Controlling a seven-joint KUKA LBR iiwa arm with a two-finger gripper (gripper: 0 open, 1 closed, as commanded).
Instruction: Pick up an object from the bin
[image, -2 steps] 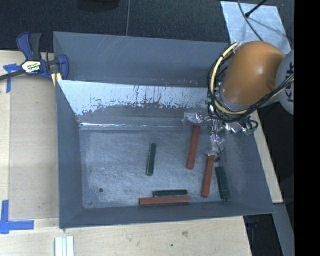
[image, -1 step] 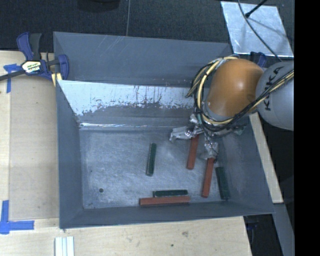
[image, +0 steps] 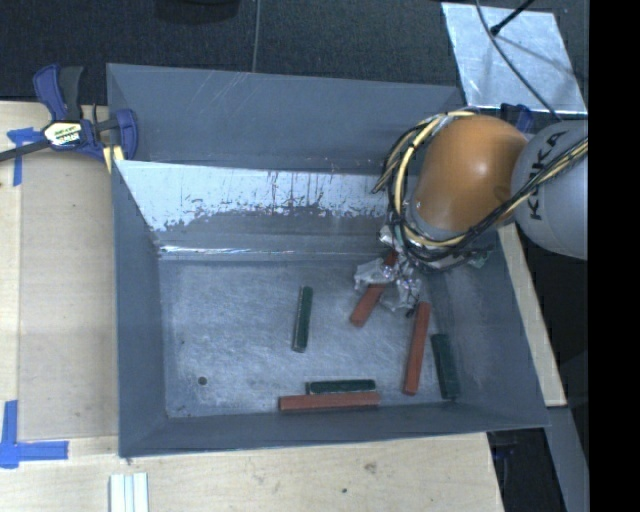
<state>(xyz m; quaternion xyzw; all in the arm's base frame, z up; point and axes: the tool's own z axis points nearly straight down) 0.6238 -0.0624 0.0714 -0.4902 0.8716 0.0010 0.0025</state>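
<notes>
The gripper (image: 397, 283) hangs low over the right rear of the bin (image: 135, 300), at the upper end of a short reddish-brown stick (image: 364, 306); whether it is apart or clamped cannot be told. The stick is judged light, stiff and smooth, best taken across its narrow width near mid-length. A longer reddish-brown stick (image: 415, 350) and a dark green stick (image: 443, 367) crowd the right wall, while the floor toward the middle lies open

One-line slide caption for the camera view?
Gripper low at the right of the bin, at the upper end of a short red-brown stick; five other red-brown and green sticks lie nearby.
</notes>
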